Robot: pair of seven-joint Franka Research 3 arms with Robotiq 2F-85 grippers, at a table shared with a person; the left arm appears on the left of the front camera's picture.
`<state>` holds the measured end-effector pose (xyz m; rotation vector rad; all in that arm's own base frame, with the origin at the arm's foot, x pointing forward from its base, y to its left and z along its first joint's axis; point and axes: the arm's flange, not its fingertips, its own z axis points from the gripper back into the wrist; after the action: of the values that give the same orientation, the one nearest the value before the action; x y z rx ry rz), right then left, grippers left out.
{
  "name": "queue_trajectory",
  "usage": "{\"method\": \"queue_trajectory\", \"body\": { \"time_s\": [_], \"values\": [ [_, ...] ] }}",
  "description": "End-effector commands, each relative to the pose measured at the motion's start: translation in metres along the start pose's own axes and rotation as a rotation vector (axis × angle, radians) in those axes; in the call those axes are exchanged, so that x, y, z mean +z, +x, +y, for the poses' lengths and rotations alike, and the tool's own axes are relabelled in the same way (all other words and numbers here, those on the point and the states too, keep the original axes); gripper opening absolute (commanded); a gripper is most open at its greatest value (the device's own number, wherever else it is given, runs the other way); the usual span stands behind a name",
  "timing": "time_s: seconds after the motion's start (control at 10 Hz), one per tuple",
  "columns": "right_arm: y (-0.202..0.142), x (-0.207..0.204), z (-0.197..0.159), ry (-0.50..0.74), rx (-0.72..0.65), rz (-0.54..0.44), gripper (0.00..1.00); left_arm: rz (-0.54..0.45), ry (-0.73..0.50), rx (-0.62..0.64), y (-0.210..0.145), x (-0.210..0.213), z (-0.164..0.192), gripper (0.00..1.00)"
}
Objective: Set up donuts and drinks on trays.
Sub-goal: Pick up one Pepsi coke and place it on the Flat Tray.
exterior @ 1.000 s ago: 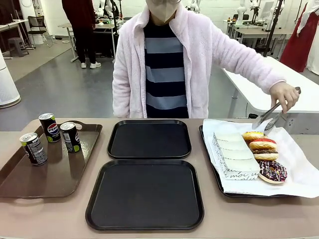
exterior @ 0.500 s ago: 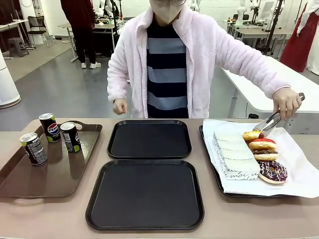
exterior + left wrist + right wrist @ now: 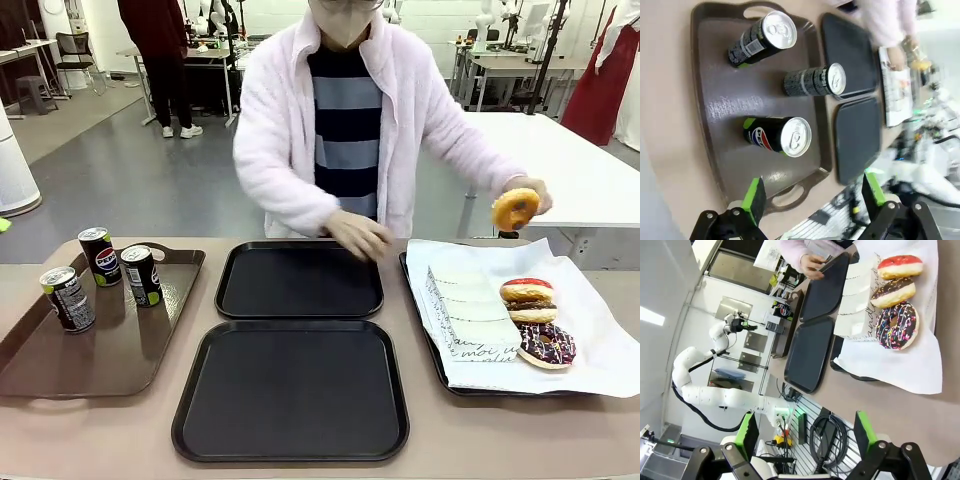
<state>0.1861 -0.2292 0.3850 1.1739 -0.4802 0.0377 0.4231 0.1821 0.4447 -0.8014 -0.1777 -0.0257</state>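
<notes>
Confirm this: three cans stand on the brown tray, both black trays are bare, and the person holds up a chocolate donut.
Wrong on the donut: the front view shows the one held up is golden-yellow, not chocolate. The rest stands.

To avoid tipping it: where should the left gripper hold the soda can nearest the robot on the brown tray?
Probably from above, jaws across the upper body of the nearest soda can. It stands upright, apart from the other two cans, so both sides are free.
</notes>
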Motion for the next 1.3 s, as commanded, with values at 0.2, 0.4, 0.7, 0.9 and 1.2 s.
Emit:
{"method": "queue_trajectory", "body": {
  "time_s": [0.2, 0.4, 0.7, 0.9, 1.2],
  "values": [
    [-0.001, -0.001, 0.0, 0.011, 0.014, -0.002, 1.0, 0.202, 0.504, -0.147, -0.003, -0.015, -0.135, 1.0],
    [-0.001, -0.001, 0.0, 0.011, 0.014, -0.002, 1.0, 0.205, 0.66, -0.152, 0.0, -0.052, -0.154, 1.0],
    [-0.001, -0.001, 0.0, 0.011, 0.014, -0.002, 1.0, 0.152, 0.767, -0.187, 0.006, -0.097, -0.133, 1.0],
    [-0.001, -0.001, 0.0, 0.011, 0.014, -0.002, 1.0, 0.133, 0.805, -0.19, 0.017, -0.106, -0.117, 1.0],
    [-0.001, -0.001, 0.0, 0.011, 0.014, -0.002, 1.0, 0.115, 0.74, -0.192, 0.017, -0.106, -0.109, 1.0]
  ]
}}
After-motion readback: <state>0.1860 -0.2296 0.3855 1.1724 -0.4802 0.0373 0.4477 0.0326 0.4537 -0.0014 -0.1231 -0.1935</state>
